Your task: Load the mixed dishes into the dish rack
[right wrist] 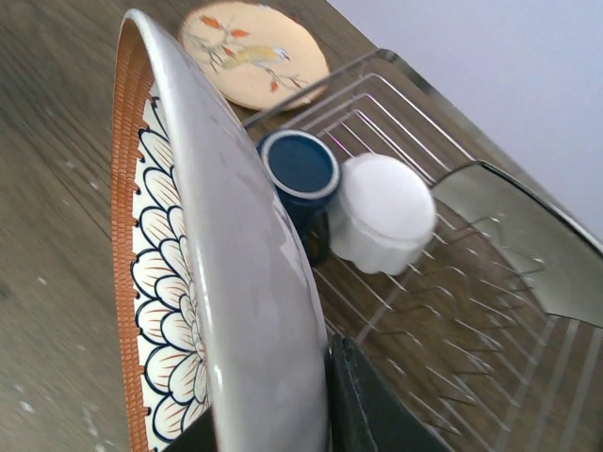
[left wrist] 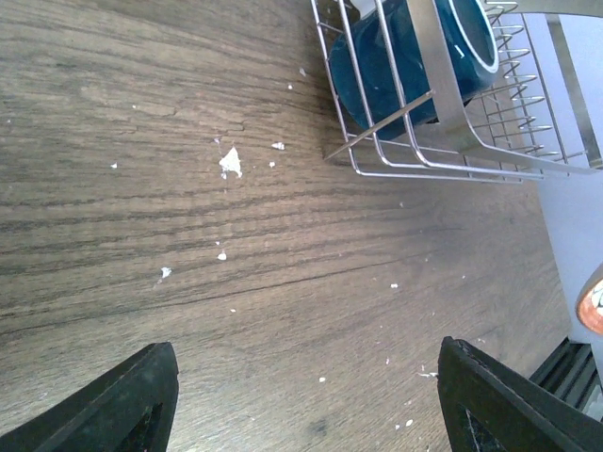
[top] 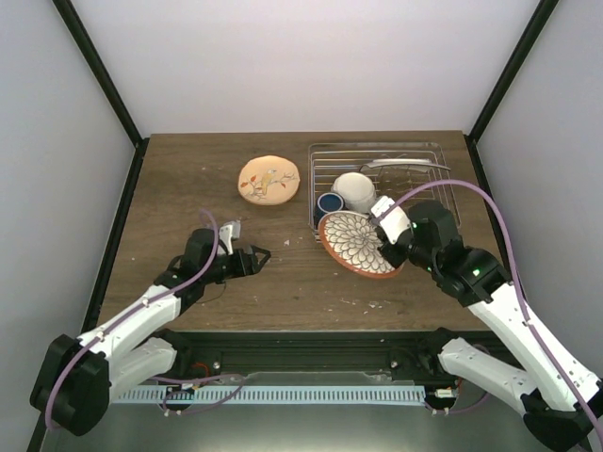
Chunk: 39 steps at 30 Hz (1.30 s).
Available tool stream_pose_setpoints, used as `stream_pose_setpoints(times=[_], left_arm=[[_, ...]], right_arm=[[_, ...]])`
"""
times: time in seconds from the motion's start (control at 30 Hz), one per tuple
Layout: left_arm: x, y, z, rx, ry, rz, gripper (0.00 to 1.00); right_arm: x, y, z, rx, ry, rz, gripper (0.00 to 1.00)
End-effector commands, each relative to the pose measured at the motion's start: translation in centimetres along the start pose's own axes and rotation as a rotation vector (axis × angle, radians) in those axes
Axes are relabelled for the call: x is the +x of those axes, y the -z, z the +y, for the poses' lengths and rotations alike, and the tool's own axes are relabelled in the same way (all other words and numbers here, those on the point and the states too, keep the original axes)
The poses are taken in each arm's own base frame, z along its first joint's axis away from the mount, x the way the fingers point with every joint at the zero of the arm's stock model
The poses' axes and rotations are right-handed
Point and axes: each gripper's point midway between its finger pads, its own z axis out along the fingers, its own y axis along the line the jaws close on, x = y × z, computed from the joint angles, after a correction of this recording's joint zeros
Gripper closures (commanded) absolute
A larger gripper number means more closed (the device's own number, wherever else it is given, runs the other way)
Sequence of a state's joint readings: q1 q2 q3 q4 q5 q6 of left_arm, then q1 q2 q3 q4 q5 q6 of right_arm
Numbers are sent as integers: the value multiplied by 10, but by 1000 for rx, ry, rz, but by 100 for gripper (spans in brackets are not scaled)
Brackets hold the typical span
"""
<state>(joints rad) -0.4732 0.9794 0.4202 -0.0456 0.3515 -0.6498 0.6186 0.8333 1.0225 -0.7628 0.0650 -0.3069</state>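
Observation:
The silver wire dish rack [top: 426, 186] stands at the back right. The dark blue mug [top: 329, 202] and the white scalloped bowl [top: 355, 190] lie inside it at its left end. My right gripper [top: 388, 235] is shut on the rim of the orange-rimmed patterned plate [top: 354, 243], holding it tilted on edge over the rack's near left corner. In the right wrist view the plate [right wrist: 188, 235] fills the left, with the mug [right wrist: 300, 165] and bowl [right wrist: 386, 212] behind it. The cream plate [top: 268, 179] lies flat on the table left of the rack. My left gripper [top: 254, 256] is open and empty, low over the table.
A grey metal piece [top: 405, 165] lies along the rack's far side. White crumbs [left wrist: 229, 162] dot the wood in front of the rack's corner [left wrist: 452, 151], where the mug [left wrist: 415, 56] shows through the wires. Black frame posts stand at the table's back corners.

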Motion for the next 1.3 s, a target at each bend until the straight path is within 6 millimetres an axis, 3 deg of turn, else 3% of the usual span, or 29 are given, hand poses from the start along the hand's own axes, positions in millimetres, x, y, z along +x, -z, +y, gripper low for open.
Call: stream_pose_setpoints(times=[0.0, 0.27, 0.4, 0.7, 0.93, 1.27], left_arm=[[0, -3, -4, 18, -19, 9, 23], [-2, -7, -5, 18, -20, 21, 23], [1, -12, -3, 20, -11, 38, 23], [0, -20, 0, 11, -13, 52, 23], [1, -28, 2, 20, 3, 60, 23], [-10, -31, 8, 4, 3, 47, 23]], right_arm=[[-29, 30, -35, 189, 170, -90, 99], [-50, 63, -67, 390, 383, -133, 99], [-51, 70, -82, 495, 482, -98, 99], [-50, 72, -109, 730, 686, -11, 99], [-51, 64, -118, 857, 829, 48, 99], [-50, 45, -122, 870, 880, 67, 99]])
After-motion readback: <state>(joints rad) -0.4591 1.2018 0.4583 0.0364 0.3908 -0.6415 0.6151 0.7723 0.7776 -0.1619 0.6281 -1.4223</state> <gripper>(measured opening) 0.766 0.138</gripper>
